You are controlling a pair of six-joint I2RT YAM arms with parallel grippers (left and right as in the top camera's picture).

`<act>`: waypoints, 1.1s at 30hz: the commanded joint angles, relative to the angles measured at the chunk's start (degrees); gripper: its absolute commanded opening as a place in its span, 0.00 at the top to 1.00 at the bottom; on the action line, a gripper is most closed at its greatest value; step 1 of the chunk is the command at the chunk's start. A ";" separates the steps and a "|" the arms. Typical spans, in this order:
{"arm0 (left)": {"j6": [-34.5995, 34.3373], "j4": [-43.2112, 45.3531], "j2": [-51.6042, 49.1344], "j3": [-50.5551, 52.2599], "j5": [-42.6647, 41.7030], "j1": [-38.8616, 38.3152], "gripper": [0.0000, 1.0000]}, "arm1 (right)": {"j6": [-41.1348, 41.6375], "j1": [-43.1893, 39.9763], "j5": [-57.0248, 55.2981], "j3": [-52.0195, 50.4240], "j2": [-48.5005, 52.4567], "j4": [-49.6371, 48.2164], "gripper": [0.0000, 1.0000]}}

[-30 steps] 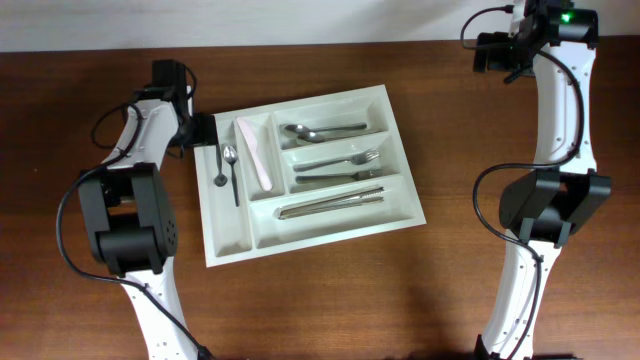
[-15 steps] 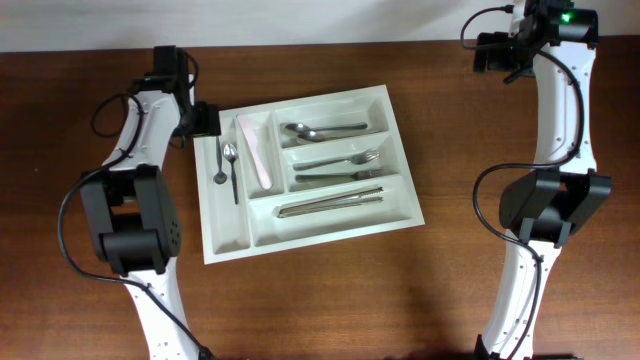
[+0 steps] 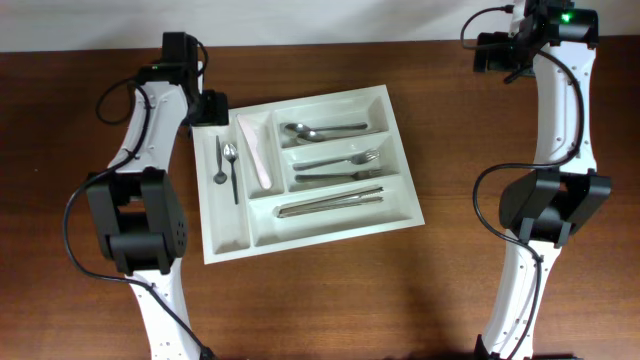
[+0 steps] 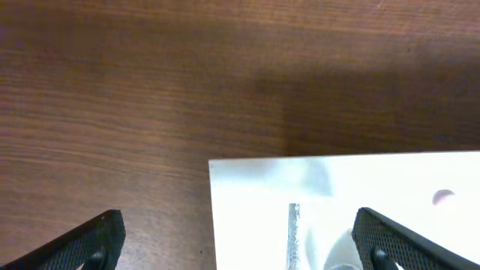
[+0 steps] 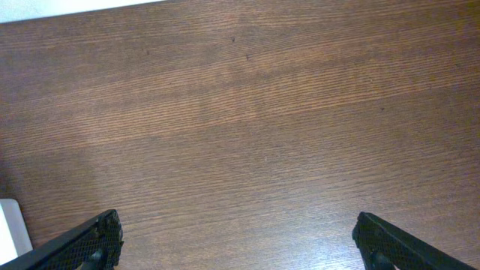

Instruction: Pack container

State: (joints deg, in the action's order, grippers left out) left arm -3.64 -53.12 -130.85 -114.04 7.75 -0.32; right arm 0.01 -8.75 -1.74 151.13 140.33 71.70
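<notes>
— Since the overhead view shows it whole, where does the container [image 3: 228, 232] lie?
— Flat on the wooden table [image 3: 440, 290], left of the middle and slightly askew. Its two narrow compartments are on the left side and its three long ones on the right.
— What is in it?
— Two small spoons [image 3: 230, 152] lie in the leftmost narrow compartment, and a pale knife [image 3: 258, 155] in the narrow one beside it. Of the long ones, the far one holds larger spoons [image 3: 320, 131], the middle one forks [image 3: 340, 163], and the near one metal knives [image 3: 330, 203].
— And the left gripper [image 3: 208, 108]?
— It hangs over the container's far left corner. From its wrist camera the fingers [image 4: 90, 240] stand wide apart with nothing between them. Below them lie that white corner and the tip of a metal handle.
— Is it touching the container?
— No, it is above it.
— The right gripper [image 3: 490, 52]?
— Well apart from the container, at the far right of the table. Its fingers [image 5: 86, 240] are spread just as wide and empty, with bare wood beneath.
</notes>
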 commanded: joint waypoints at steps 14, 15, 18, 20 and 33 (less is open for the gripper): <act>0.66 -15.17 2.95 -17.62 1.75 0.26 0.01 | 0.50 0.11 -0.90 0.81 -0.35 -0.13 0.01; 0.66 -15.63 3.32 -17.77 1.75 0.26 0.01 | 0.50 0.11 -0.90 0.81 -0.35 -0.13 0.01; 0.66 -17.25 4.55 -17.79 1.75 0.26 0.01 | 0.50 0.11 -0.90 0.81 -0.35 -0.13 0.01; 0.66 -18.58 5.03 -17.79 1.75 0.26 0.01 | 0.50 0.11 -0.90 0.81 -0.35 -0.13 0.01; 0.63 -27.23 5.09 -17.79 1.18 0.20 0.01 | 0.50 0.11 -0.90 0.81 -0.35 -0.13 0.01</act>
State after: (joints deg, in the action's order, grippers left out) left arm -3.64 -79.40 -127.70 -130.85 8.84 -0.32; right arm 0.01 -8.75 -1.74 151.13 140.33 71.70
